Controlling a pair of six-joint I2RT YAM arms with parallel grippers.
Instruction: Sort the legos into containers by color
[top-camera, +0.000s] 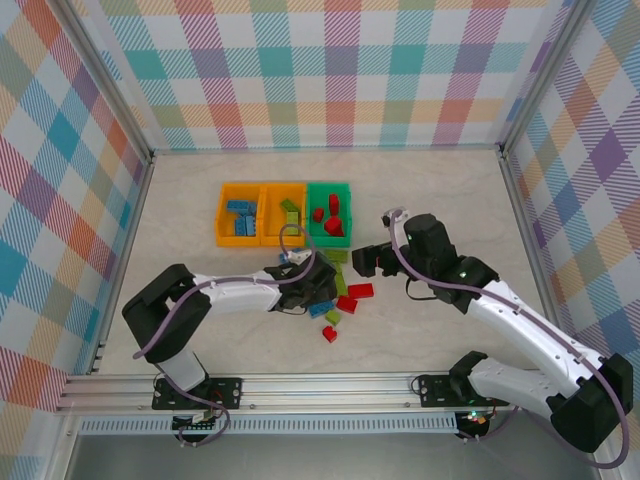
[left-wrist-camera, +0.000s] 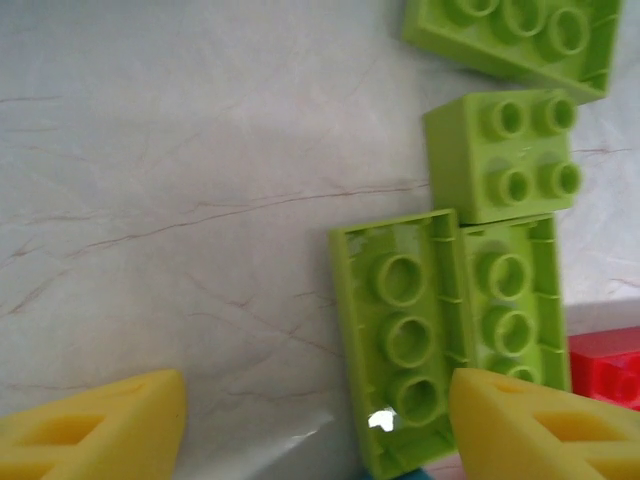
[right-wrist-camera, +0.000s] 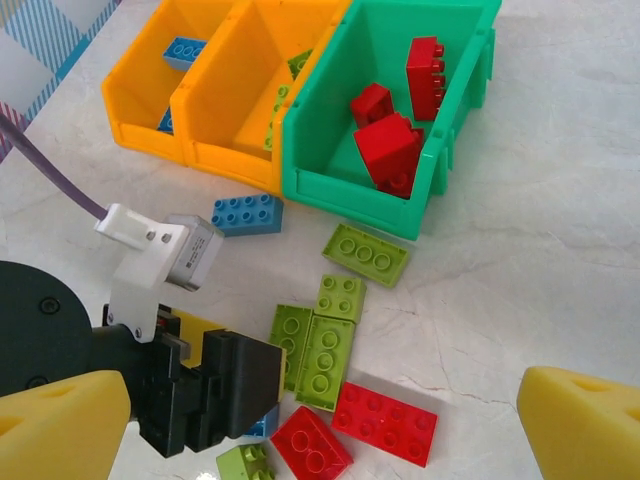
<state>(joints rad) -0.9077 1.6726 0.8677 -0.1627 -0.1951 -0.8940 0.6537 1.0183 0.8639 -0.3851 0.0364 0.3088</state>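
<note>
Your left end effector (left-wrist-camera: 318, 430) stands apart over a lime green brick (left-wrist-camera: 400, 330), likely light, rigid and slick; pinch its long sides. Your right end effector (right-wrist-camera: 320, 425) gapes empty.

The pale marbled table (right-wrist-camera: 560, 220) bears three joined bins (right-wrist-camera: 225, 150), two orange, one green, with lime bricks (right-wrist-camera: 325, 355), red bricks (right-wrist-camera: 385, 425) and two blue bricks (right-wrist-camera: 247, 213) loose before them.

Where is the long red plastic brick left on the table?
In the right wrist view, the long red plastic brick lies low centre on the table, beside a smaller red brick and just below two lime green bricks.
</note>
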